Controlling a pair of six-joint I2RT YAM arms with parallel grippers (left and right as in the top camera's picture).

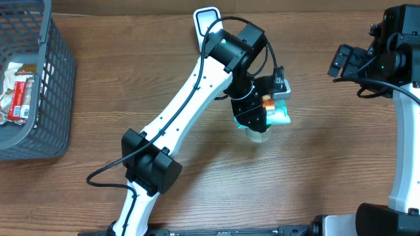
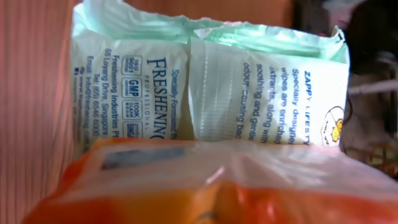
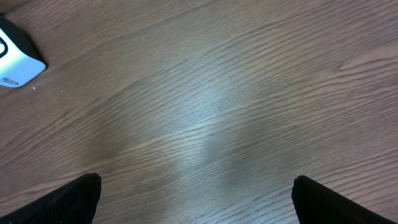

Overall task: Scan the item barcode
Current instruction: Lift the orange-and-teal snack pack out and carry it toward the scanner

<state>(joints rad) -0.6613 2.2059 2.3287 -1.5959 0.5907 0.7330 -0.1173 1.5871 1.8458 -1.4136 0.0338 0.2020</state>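
Note:
The item is a soft pack of wipes (image 2: 211, 93), pale green and white with blue print and an orange end nearest the camera. It fills the left wrist view and hides the fingers there. From overhead, my left gripper (image 1: 259, 118) is half open and opening around the pack (image 1: 281, 113), above the middle of the table. No barcode shows on the faces I can see. My right gripper (image 1: 344, 60) hangs at the far right, open with nothing in it. In the right wrist view, its dark fingertips (image 3: 74, 199) stand wide apart over bare wood.
A white scanner-like device (image 1: 207, 19) stands at the table's back edge, and its corner (image 3: 15, 62) shows in the right wrist view. A grey mesh basket (image 1: 52, 78) with packaged goods (image 1: 18, 95) sits at the left edge.

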